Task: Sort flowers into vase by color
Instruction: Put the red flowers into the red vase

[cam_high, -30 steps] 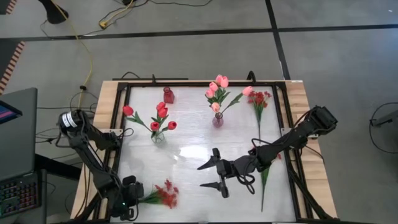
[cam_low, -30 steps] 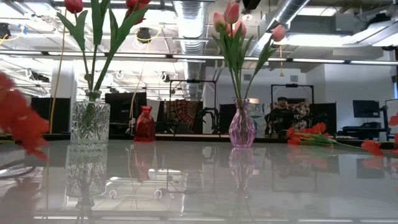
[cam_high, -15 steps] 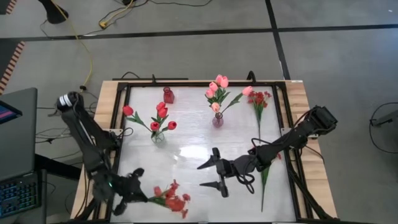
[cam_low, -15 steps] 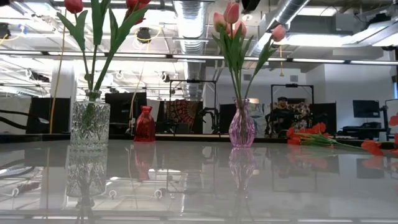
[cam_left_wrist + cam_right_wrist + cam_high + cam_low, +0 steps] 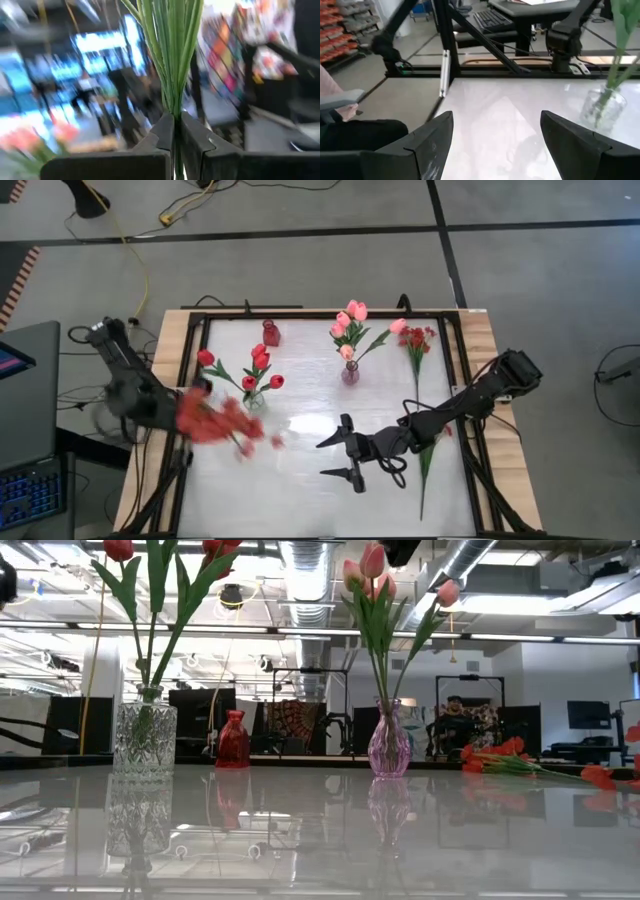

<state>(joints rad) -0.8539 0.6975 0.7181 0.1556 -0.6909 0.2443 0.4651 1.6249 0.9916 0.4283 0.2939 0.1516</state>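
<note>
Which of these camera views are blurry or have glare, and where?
High view: the red spray held by the left gripper is smeared with motion blur, and glare sits on the table. Left wrist view: background streaked, stems fairly sharp. Low view: the tabletop mirrors the vases.

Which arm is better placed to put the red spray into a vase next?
Left. The left gripper is shut on the red spray stems, beside the clear vase of red tulips. The right gripper hangs open and empty over mid-table.
</note>
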